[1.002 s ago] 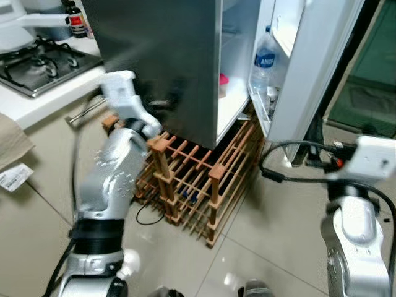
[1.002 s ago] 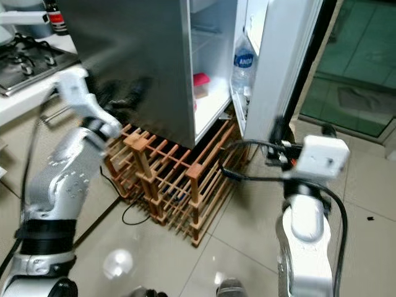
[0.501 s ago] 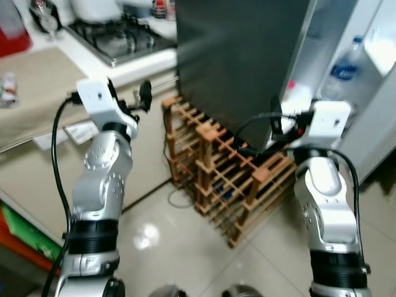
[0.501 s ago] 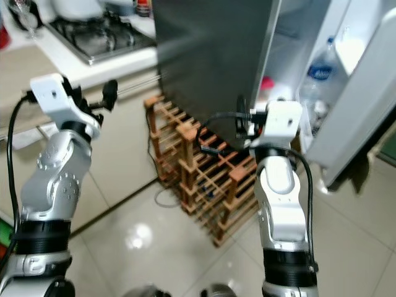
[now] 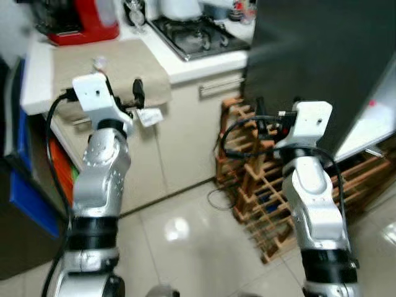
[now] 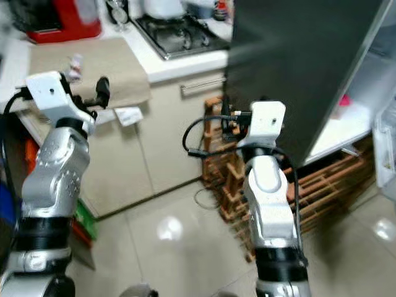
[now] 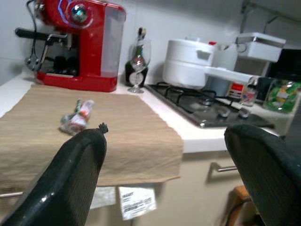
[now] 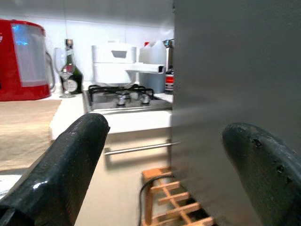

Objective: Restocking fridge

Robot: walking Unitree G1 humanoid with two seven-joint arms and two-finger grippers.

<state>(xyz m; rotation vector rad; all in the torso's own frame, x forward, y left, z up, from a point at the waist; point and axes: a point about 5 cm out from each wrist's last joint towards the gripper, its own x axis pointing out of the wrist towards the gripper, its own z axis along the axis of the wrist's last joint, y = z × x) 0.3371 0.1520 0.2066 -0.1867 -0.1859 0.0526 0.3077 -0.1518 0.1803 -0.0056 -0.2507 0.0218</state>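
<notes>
The dark grey fridge (image 5: pixel 322 55) stands on the right, its white inside (image 6: pixel 365 105) showing at the edge with a pink-topped item (image 6: pixel 342 99) on a shelf. My left gripper (image 7: pixel 164 160) is open and empty, held out toward a counter with a beige cloth (image 7: pixel 94 127). A small wrapped item (image 7: pixel 77 115) lies on that cloth. My right gripper (image 8: pixel 160 160) is open and empty too, level with the fridge's side wall (image 8: pixel 235 94). In the left eye view both arms are raised, the left gripper (image 5: pixel 137 94) by the cloth's edge and the right gripper (image 5: pixel 260 117) above the wine rack.
A wooden wine rack (image 5: pixel 260 185) sits on the floor against the fridge. On the counter stand a red coffee machine (image 7: pixel 77 42), a bottle and a glass (image 7: pixel 138 66), a gas hob (image 7: pixel 207 106) and a white cooker (image 7: pixel 188 66). Glossy tiled floor (image 5: pixel 185 241) lies below.
The view has swung left: the fridge slid to the right edge, and the counter with cloth and coffee machine came in. Both arms stay raised with open grippers.
</notes>
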